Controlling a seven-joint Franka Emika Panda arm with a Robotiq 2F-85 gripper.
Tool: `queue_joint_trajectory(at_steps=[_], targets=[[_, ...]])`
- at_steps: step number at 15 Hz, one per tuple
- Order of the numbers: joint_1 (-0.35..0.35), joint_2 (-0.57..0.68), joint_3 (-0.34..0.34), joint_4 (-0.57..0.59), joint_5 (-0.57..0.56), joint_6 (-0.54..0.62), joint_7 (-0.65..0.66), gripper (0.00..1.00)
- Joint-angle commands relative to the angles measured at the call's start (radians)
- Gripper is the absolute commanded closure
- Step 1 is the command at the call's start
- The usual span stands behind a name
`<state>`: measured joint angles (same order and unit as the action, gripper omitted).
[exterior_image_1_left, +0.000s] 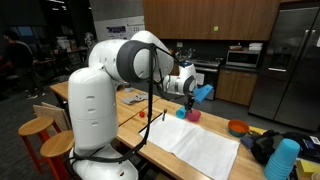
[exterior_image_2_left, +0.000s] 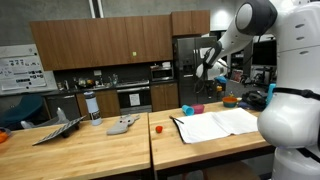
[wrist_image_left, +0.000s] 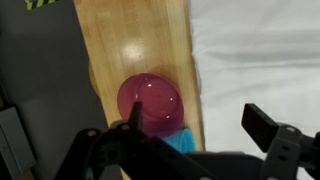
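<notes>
1. the round pink glossy plastic cup (wrist_image_left: 150, 100) looks smooth and slightly see-through, with bright highlights on it.
2. it stands on the pale wooden plank table (wrist_image_left: 130, 30), close to the table's edge, touching a light blue plastic cup (wrist_image_left: 178, 142).
3. a flat white cloth sheet (wrist_image_left: 260, 60) lies just beside both cups; in an exterior view it is wide and rectangular.
4. from the wrist view i cannot tell whether the pink cup holds anything.
5. a round orange bowl (exterior_image_1_left: 238, 127) sits past the sheet; its contents are too small to make out.
6. the bulky white arm (exterior_image_1_left: 130, 62) reaches out over the table with the wrist turned down.
7. the black gripper (wrist_image_left: 192, 115) hangs above the two cups, apart from them, jaws spread wide and holding nothing.
</notes>
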<state>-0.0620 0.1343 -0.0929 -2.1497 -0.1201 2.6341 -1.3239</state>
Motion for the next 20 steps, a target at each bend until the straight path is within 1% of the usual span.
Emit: queue_joint_trajectory(at_steps=[1, 5, 8, 9, 11, 14, 16, 20], targets=[[-0.019, 0.045, 0.024, 0.047, 0.013, 0.051, 0.051, 0.00], [-0.033, 0.092, 0.069, 0.092, 0.072, 0.017, -0.007, 0.00], [-0.059, 0.144, 0.120, 0.136, 0.148, -0.023, -0.107, 0.00], [-0.070, 0.156, 0.139, 0.151, 0.179, -0.054, -0.150, 0.00], [-0.085, 0.188, 0.155, 0.189, 0.201, -0.125, -0.208, 0.00], [-0.089, 0.225, 0.151, 0.241, 0.179, -0.216, -0.258, 0.00], [-0.088, 0.248, 0.139, 0.270, 0.149, -0.257, -0.291, 0.00], [-0.090, 0.282, 0.127, 0.323, 0.102, -0.295, -0.352, 0.00]])
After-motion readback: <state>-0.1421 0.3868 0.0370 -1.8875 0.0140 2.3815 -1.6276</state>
